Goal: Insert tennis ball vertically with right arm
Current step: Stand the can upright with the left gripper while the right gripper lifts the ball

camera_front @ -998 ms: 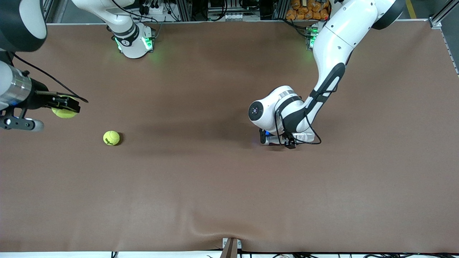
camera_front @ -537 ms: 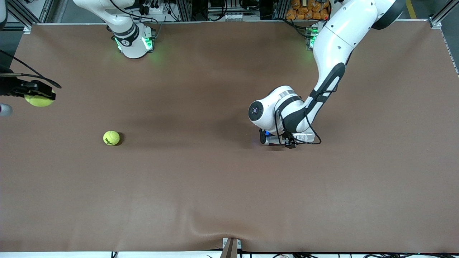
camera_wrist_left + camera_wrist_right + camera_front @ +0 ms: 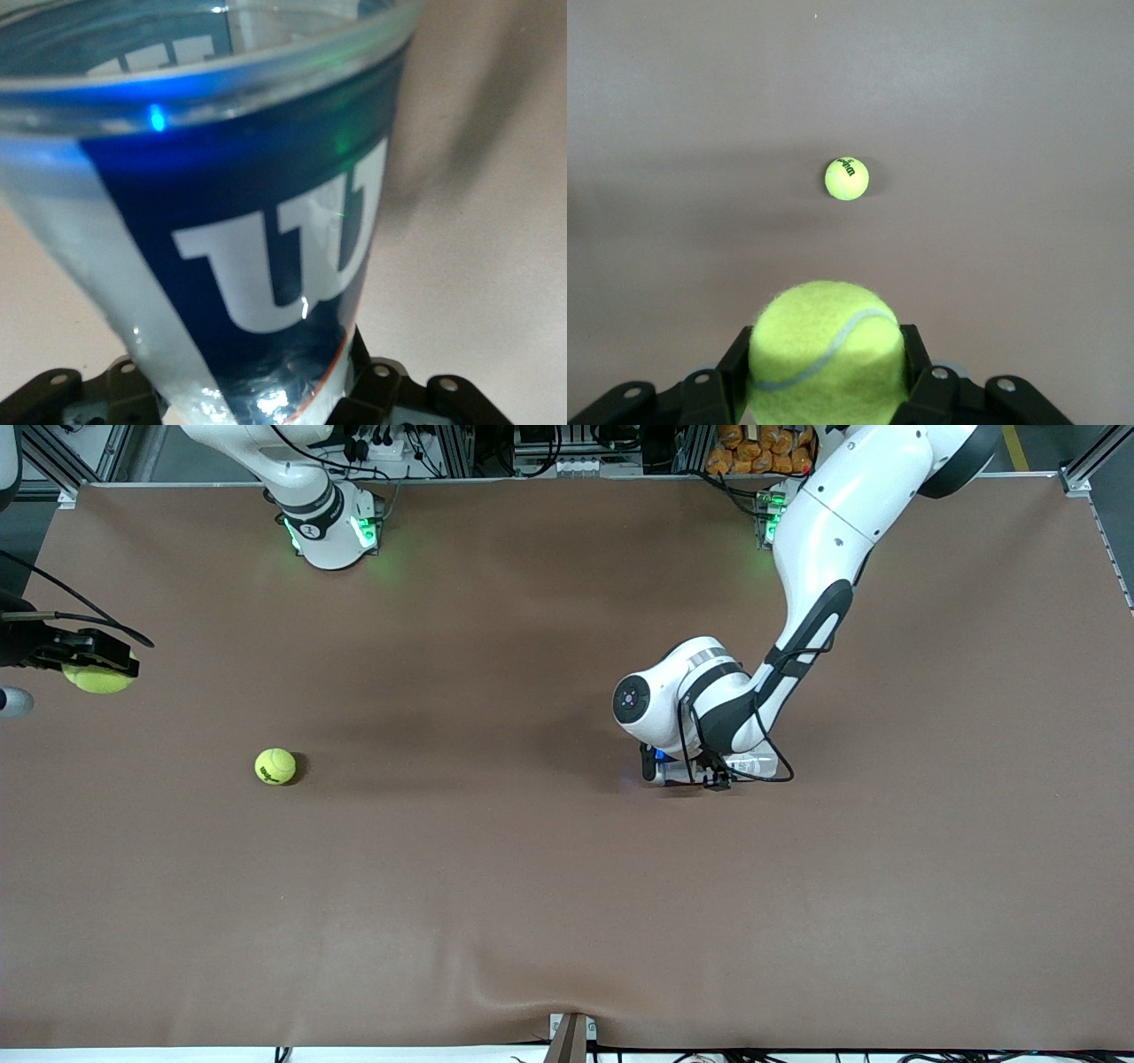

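Note:
My right gripper [image 3: 93,666] is shut on a yellow-green tennis ball [image 3: 97,679] and holds it in the air over the table's edge at the right arm's end; the right wrist view shows that ball [image 3: 826,345] between the black fingers [image 3: 731,376]. A second tennis ball [image 3: 275,766] lies loose on the table and also shows in the right wrist view [image 3: 847,178]. My left gripper [image 3: 709,777] is shut on a clear can with a blue label [image 3: 266,221], low over the middle of the table. The left wrist hides most of the can [image 3: 753,764] in the front view.
The brown table cover [image 3: 532,886] has a raised wrinkle at the edge nearest the front camera. The arm bases [image 3: 332,536] stand along the edge farthest from that camera. A metal bracket [image 3: 570,1036] sticks up at the nearest edge.
My right gripper has carried its ball outward toward the right arm's end of the table, then almost stopped. The loose ball and the left arm have not moved.

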